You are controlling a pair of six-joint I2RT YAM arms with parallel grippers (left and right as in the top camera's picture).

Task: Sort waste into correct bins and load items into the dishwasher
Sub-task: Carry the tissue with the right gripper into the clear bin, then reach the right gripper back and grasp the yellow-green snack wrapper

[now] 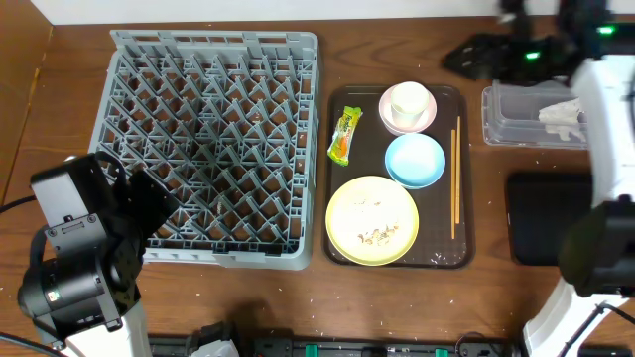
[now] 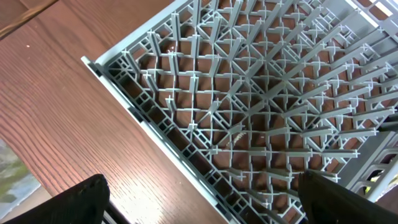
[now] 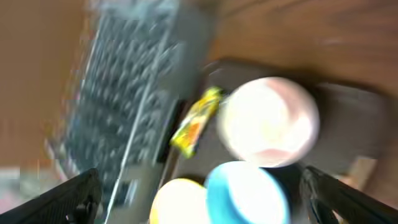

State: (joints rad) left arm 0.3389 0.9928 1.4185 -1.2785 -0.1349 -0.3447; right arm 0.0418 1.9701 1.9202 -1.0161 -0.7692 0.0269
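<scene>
Bench (image 1: 397, 309): brown wood-grain top. Serving tray (image 1: 437, 223): dark brown, rectangular, rounded corners, lying flat on the bench.

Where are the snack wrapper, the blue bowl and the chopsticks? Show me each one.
snack wrapper (image 1: 344, 136): overhead view, middle of the wrapper.
blue bowl (image 1: 415, 161): overhead view, inside bottom of the bowl.
chopsticks (image 1: 455, 178): overhead view, middle of their length.

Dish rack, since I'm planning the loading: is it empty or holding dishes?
Empty of dishes. The dish rack shows only bare pegs; the plate sits on the tray.
</scene>
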